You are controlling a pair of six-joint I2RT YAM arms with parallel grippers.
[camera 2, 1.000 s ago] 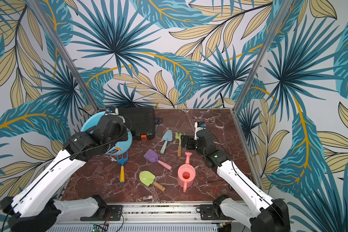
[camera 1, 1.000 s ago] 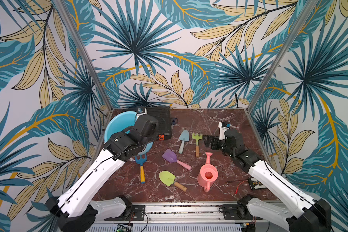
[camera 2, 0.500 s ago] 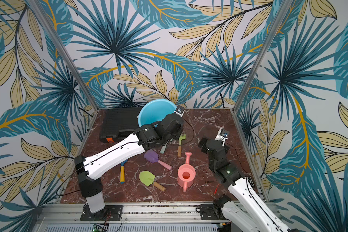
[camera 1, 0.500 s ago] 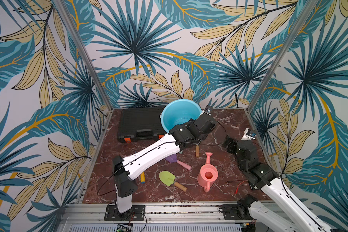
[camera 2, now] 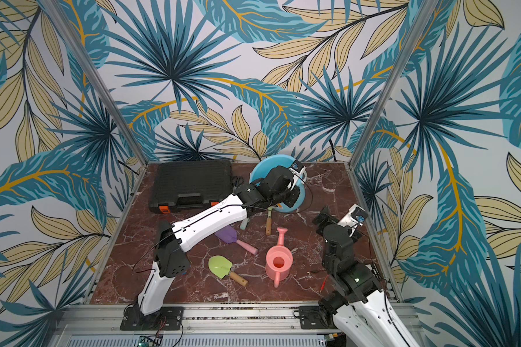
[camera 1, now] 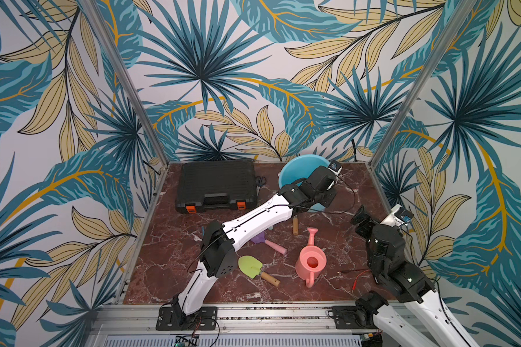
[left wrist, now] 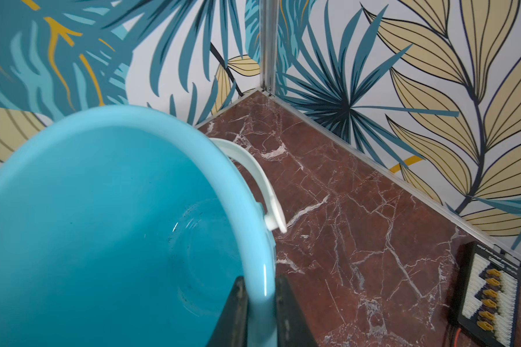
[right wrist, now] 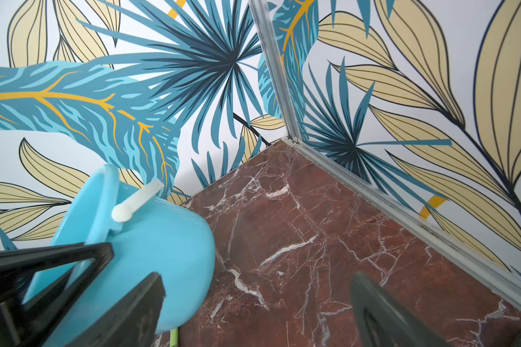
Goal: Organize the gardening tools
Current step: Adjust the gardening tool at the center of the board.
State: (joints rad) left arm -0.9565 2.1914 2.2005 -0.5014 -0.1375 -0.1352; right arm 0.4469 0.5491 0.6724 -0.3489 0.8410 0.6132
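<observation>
My left gripper [left wrist: 260,282] is shut on the rim of a light blue bucket [left wrist: 109,210], which is tilted at the back of the table in both top views [camera 1: 297,169] [camera 2: 260,169]. Its white handle [left wrist: 253,168] hangs loose. The bucket [right wrist: 151,249] lies to one side of my right gripper [right wrist: 257,278], which is open and empty and stands near the right edge [camera 1: 358,217]. A pink watering can [camera 1: 310,261], a green shovel [camera 1: 248,266] and a purple scoop [camera 2: 227,234] lie at mid table. The rake's wooden handle [camera 1: 295,225] pokes out below the bucket. The left arm partly hides the trowel [camera 2: 243,223].
A black ribbed case [camera 1: 217,186] with orange latches sits at the back left. A black board with yellow connectors [left wrist: 491,297] lies by the right wall, and thin red wires [camera 1: 358,273] trail at the front right. Patterned walls close three sides.
The left arm has swung the bucket from the back left, past the case, to the back centre-right. The right arm has pulled back from the tools toward the right edge.
</observation>
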